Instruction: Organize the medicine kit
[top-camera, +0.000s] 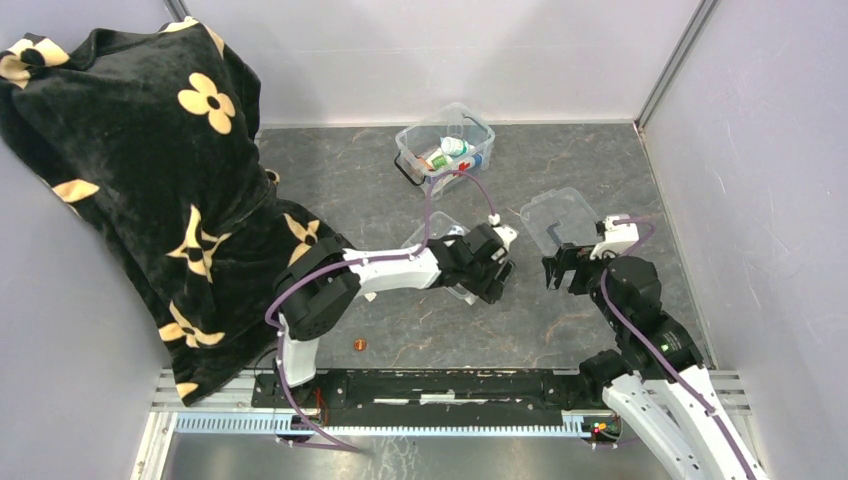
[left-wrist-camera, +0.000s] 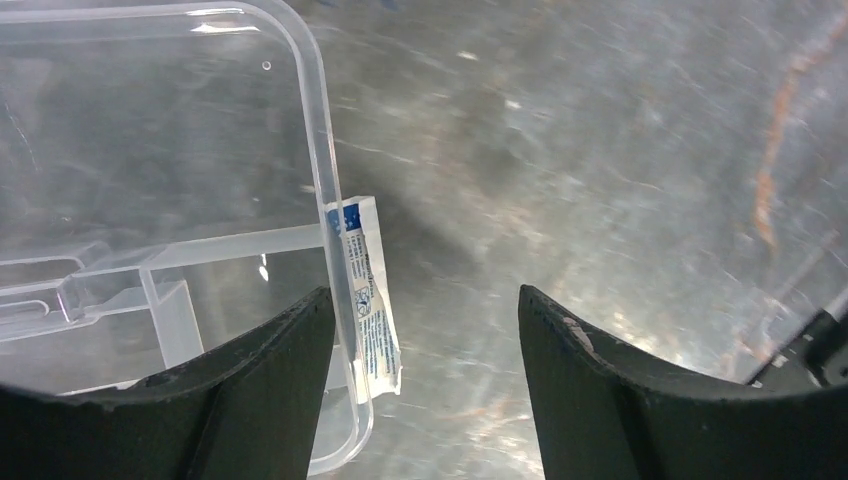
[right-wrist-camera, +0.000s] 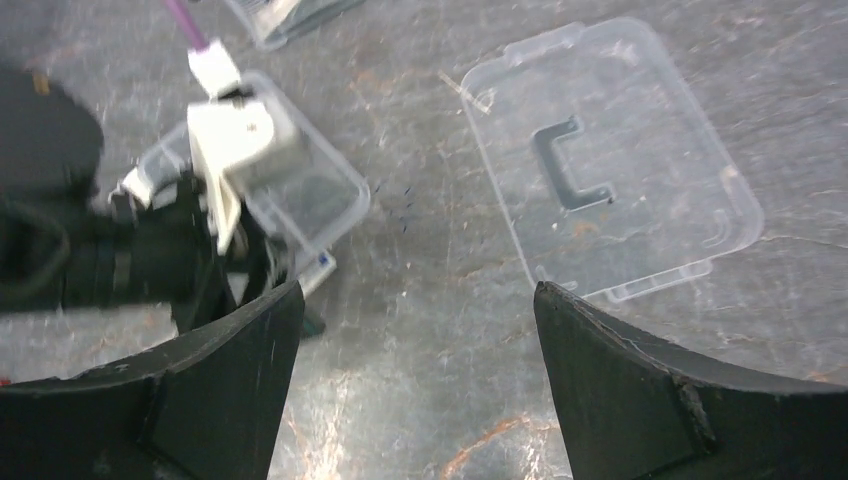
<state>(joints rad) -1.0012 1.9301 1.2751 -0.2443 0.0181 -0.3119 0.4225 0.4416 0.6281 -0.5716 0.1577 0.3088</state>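
Clear glossy plastic medicine kit

Bright, even light; glare streaks the dark grey marbled surface ahead of the left claw; the right wrist view blurs slightly.

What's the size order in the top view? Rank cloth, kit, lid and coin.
1. cloth, by far the largest.
2. kit and lid: about alike, too close to rank.
3. coin, the smallest.
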